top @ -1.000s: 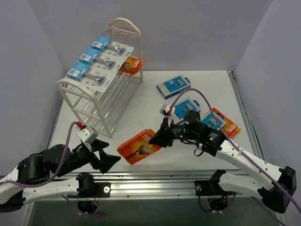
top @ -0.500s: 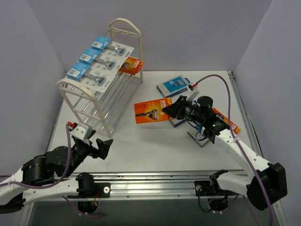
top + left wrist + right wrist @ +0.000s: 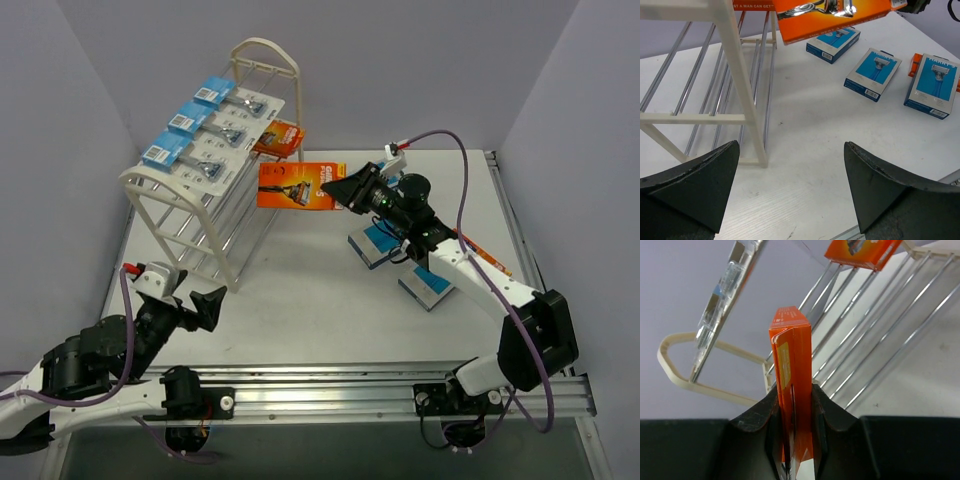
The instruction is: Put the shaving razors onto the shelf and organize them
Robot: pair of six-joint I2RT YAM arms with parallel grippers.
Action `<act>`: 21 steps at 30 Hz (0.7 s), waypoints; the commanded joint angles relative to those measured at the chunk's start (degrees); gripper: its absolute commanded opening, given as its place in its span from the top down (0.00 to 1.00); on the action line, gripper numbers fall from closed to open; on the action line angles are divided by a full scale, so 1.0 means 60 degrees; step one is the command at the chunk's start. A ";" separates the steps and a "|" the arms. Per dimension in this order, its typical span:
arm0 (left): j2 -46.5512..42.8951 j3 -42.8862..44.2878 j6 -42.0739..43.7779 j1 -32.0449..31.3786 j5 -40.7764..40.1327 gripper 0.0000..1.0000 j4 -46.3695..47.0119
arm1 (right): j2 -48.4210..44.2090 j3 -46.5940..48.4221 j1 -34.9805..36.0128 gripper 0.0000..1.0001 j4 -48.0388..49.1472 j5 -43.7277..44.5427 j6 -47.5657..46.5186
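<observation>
Three white blister cards (image 3: 215, 135) are being carried in a row on the top tier of the shelf (image 3: 228, 225), to the left of the right gripper (image 3: 345, 188). A shelved orange box (image 3: 279, 137) is being supported at the shelf's far end, just beyond that gripper's load, though its tier is hard to make out. The held orange box (image 3: 295, 186) is being pinched narrowly by one edge between the right gripper's fingers and is being carried off the bench (image 3: 300, 300), just beside the shelf's rods. Behind this gripper, blue-and-white boxes (image 3: 378, 243) are being supported flat on the bench and partly hidden by the arm; three are being shown in the left wrist view. Only a sliver of another orange pack (image 3: 487, 262) is being shown past the arm. The left gripper (image 3: 791, 150) is being held wide, with nothing between its fingers. The shelf's near foot is just ahead of it, and the packs are well beyond.
</observation>
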 commanded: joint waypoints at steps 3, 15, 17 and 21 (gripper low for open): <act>-0.0085 0.0007 0.0307 0.0055 0.0187 0.06 0.0486 | 0.0785 0.1356 0.0534 1.00 0.1352 0.0594 0.0376; -0.0070 0.0021 0.0278 0.0100 0.0363 0.06 0.0413 | 0.3218 0.2853 0.1457 1.00 0.2494 0.1633 0.1108; 0.0003 0.0065 0.0220 0.0100 0.0348 0.06 0.0354 | 0.3496 0.2926 0.1574 1.00 0.2787 0.1868 0.1226; 0.0047 0.0080 0.0220 0.0100 0.0422 0.06 0.0354 | 0.3994 0.3277 0.1779 1.00 0.3006 0.2672 0.1343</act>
